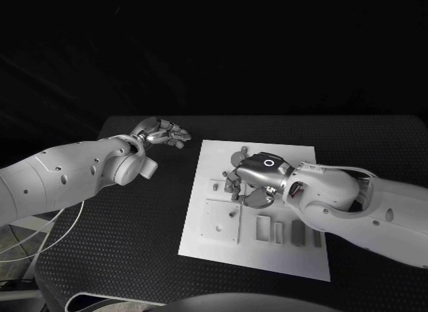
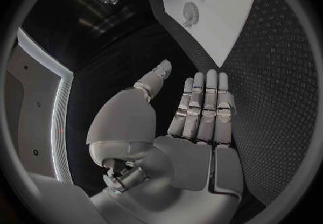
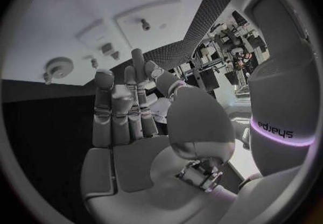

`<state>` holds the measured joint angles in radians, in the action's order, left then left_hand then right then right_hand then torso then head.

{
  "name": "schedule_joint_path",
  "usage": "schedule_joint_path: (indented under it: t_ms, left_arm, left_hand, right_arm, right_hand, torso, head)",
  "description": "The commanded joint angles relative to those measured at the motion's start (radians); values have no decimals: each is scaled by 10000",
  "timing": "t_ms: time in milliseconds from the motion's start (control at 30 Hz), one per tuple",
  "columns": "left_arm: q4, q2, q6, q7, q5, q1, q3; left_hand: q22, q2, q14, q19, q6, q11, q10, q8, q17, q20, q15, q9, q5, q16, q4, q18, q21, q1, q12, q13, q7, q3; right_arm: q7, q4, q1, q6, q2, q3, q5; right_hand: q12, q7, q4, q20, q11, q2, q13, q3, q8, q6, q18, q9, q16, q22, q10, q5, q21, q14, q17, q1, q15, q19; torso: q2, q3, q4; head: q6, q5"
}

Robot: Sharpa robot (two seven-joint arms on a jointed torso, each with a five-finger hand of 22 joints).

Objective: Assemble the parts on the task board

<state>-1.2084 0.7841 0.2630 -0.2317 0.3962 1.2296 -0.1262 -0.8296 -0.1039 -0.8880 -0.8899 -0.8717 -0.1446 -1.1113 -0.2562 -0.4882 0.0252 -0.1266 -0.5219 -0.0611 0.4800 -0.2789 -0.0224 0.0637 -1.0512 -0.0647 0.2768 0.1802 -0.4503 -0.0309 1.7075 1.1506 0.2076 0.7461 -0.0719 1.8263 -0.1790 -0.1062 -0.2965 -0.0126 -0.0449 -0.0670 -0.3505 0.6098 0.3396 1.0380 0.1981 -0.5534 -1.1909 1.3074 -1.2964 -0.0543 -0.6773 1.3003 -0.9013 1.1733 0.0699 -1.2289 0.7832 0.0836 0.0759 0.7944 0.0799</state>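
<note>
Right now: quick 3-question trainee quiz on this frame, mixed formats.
1. True or false: the left hand is over the task board.
2. Which hand is above the board: A) left, B) right?
3. Fill in: both hands hold ___.

Key:
1. False; it is above the black table, off the board's far left corner.
2. B.
3. Nothing; the wrist views show fingers extended, palms empty.

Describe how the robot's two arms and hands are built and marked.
Both arms have smooth white rounded shells. The left arm trails thin white cables; the right arm carries a white cable loop. Each silver, segmented robot hand, left and right, looks metallic. The right wrist bears a glowing ring and a violet band.
</note>
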Motion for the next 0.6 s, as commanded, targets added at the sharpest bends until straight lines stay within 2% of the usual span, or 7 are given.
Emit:
schedule_joint_path:
  t_ms: [33,133,233,267,433,600]
  left_arm:
    - [-7,-53,-10,-102,-78,27,5]
    - [3,-88,-8,-107,-79,28,6]
    - [-7,-87,-9,-103,-79,29,6]
    - [-8,-92,-12,-103,-79,29,6]
    - [-14,-100,-21,-95,-80,31,7]
    - [-14,-118,-28,-92,-80,32,7]
  left_hand:
    - [12,87,-73,-31,58,22,24,-36,-18,30,0,15,43,-36,10,-106,49,-5,-44,-10,8,12]
    - [13,85,-73,-31,58,22,24,-36,-20,30,0,16,43,-38,9,-106,49,-6,-44,-10,8,12]
    - [15,84,-74,-31,58,23,23,-37,-24,30,1,17,43,-41,8,-106,50,-7,-44,-11,8,12]
    - [16,84,-74,-31,58,23,23,-37,-24,30,1,17,43,-41,8,-106,50,-7,-45,-11,8,12]
    - [19,83,-75,-31,57,23,22,-39,-29,30,1,18,43,-46,7,-105,50,-8,-45,-12,7,12]
    - [21,82,-76,-31,57,23,22,-40,-34,30,2,19,43,-49,7,-105,50,-8,-45,-13,7,12]
  right_arm:
    - [234,-43,-196,225,-248,-7,-77]
    - [289,-161,-355,237,-486,-84,-77]
    - [338,-327,-556,262,-723,-186,-76]
    - [358,-374,-631,258,-787,-205,-76]
    - [435,-610,-973,280,-1075,-247,-74]
    - [481,-749,-1260,258,-1262,-255,-41]
  right_hand:
    - [-31,1,21,-63,170,322,-30,-49,33,29,637,-18,-62,225,-205,-47,-60,-57,-9,361,134,22]
    - [-29,1,19,-63,170,326,-32,-48,32,27,637,-20,-63,225,-200,-47,-61,-58,-11,365,134,23]
    - [-28,1,18,-64,170,329,-35,-48,31,25,637,-22,-64,225,-198,-47,-63,-59,-12,370,134,25]
    - [-27,1,18,-64,170,330,-36,-48,31,24,637,-22,-64,225,-197,-48,-63,-60,-12,371,134,25]
    - [-24,1,16,-65,169,339,-41,-46,28,19,637,-26,-67,225,-191,-48,-65,-62,-16,382,134,30]
    - [-21,0,15,-66,169,346,-46,-46,25,14,637,-28,-69,225,-188,-48,-67,-64,-18,389,134,33]
  torso:
    - [1,-10,21]
    - [1,1,-8]
    - [4,-7,-4]
    - [2,0,-1]
    - [-6,31,2]
    - [-7,37,-9]
  head:
    - [63,229]
    - [98,391]
    - [132,464]
    - [146,481]
    - [253,626]
    - [327,713]
